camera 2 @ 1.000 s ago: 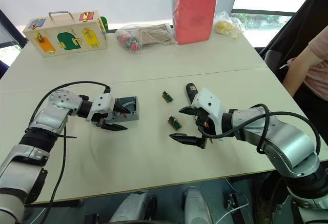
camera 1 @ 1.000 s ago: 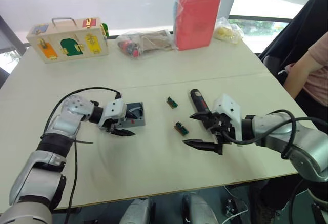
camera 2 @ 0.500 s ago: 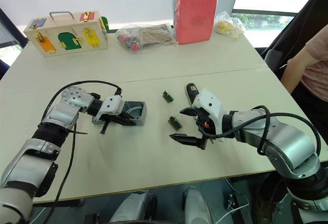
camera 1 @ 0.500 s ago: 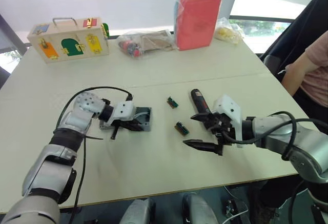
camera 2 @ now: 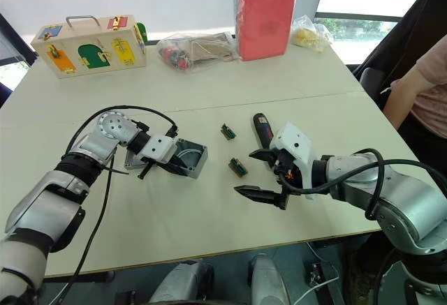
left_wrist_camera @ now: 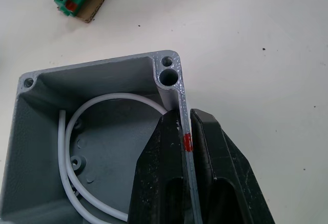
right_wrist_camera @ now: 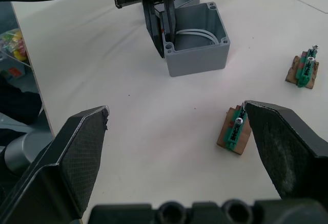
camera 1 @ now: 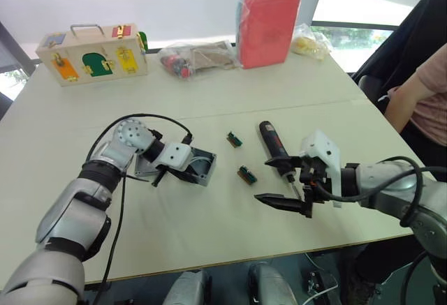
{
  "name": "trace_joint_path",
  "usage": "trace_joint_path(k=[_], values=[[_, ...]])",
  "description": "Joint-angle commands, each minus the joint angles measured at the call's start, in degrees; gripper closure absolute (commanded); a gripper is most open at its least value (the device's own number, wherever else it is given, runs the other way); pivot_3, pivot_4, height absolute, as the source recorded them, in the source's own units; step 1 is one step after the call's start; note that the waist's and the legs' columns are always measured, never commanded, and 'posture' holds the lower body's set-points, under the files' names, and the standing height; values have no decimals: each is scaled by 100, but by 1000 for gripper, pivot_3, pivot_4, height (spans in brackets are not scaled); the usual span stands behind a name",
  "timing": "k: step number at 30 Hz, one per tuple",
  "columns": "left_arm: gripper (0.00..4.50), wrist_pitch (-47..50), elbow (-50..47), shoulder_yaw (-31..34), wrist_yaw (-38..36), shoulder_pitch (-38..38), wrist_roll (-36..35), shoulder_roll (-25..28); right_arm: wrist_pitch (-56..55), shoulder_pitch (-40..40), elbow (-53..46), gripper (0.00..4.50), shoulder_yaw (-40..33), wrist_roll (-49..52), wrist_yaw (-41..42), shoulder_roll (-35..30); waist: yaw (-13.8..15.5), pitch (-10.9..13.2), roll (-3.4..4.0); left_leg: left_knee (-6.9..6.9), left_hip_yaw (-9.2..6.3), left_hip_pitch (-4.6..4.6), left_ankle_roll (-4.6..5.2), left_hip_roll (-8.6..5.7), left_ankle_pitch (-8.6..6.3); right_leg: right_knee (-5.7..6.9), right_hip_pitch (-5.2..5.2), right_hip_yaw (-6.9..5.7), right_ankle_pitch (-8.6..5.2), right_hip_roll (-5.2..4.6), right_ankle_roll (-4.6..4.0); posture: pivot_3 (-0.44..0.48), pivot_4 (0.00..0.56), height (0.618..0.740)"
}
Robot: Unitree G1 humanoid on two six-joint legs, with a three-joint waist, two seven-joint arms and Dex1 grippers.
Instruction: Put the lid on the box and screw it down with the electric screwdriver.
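The box (camera 2: 187,159) has been dragged toward 3 o'clock, one wall pinched by the left gripper (left_wrist_camera: 184,147); the right gripper (camera 2: 264,176) is held wide, ready for lidding.

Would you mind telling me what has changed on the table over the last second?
The left gripper, its jaws clamped on one wall of the box, has dragged the box across the table toward the robot's right, nearer the two green terminal blocks. The right gripper stays open beside the electric screwdriver, having drifted slightly right.

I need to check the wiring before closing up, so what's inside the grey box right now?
Looped white wires lie inside the box. One finger of the left gripper, which is pinching the wall, covers part of the floor.
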Motion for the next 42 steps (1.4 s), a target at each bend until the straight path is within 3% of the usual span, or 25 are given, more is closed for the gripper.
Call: trace_joint_path(k=[1, 14, 19, 23, 24, 26, 30, 34, 40, 42], values=[[4470, -137, -29, -155, -25, -109, -300, 4, -17, -10, -190, 0, -169, 95, -47, -72, 4, 0, 0, 0, 0, 0, 0, 0, 0, 0, 0, 0, 0, 0, 0, 0, 150, 740], [4470, -187, -60, -379, -25, -88, -390, -8, -56, -80, -142, 0, -54, 31, -22, -129, 2, 0, 0, 2, 0, 0, 1, -1, 0, 1, 0, -2, 0, 1, 0, 0, 150, 740], [2877, -164, -210, -355, -25, -96, -508, 45, -67, -94, -135, 0, -37, -1, -3, -134, 2, 0, 0, 2, 0, 0, 1, -1, 0, 1, 0, -2, 0, 1, 0, 0, 150, 740], [1226, -1, -778, -204, -25, -80, -723, 242, -71, -89, -145, 0, -33, -15, -5, -130, -4, 1, -2, 2, 0, 0, 1, 0, 0, 1, 0, -1, 0, 2, 1, 0, 150, 740], [622, 79, -945, -147, -25, -82, -781, 300, -70, -91, -141, 0, -32, -17, -4, -130, -5, 1, -2, 2, 0, -1, 1, 0, 0, 2, 0, 0, 0, 2, 1, 0, 150, 740], [39, 356, -1354, 0, -25, -62, -899, 473, -76, -87, -141, 0, -26, -24, 0, -128, -5, 1, -2, 2, 0, 0, 1, 0, 0, 2, 0, 1, 0, 2, 1, 0, 150, 740], [39, 1228, -2300, 260, -25, 100, -1223, 968, -81, -102, -116, 0, -6, -29, 10, -114, -25, 1, -1, 2, 0, 0, 0, 1, 0, 3, -2, 3, 0, 3, 1, 0, 150, 740], [39, 2104, -2799, 1072, 431, 452, -1192, 1531, -123, -189, -59, 0, 33, -23, 50, -64, -50, 1, -1, 2, 0, 2, 0, 2, 0, 5, -2, 2, -1, 6, 1, 0, 150, 740], [39, 3665, -3143, 2226, 2131, 1122, -1100, 1770, -80, -720, 68, 0, -7, 238, 25, 144, -50, 1, -1, 2, 0, 4, 1, 4, 0, 8, -3, 2, -1, 8, 2, 0, 150, 740], [39, 4627, -3590, 2768, 3284, 1578, -1054, 1694, -114, -1017, 162, 0, 79, 228, 96, 187, -42, 1, -1, 2, 0, 4, 1, 4, 0, 8, -3, 2, -1, 7, 2, 0, 150, 740]])
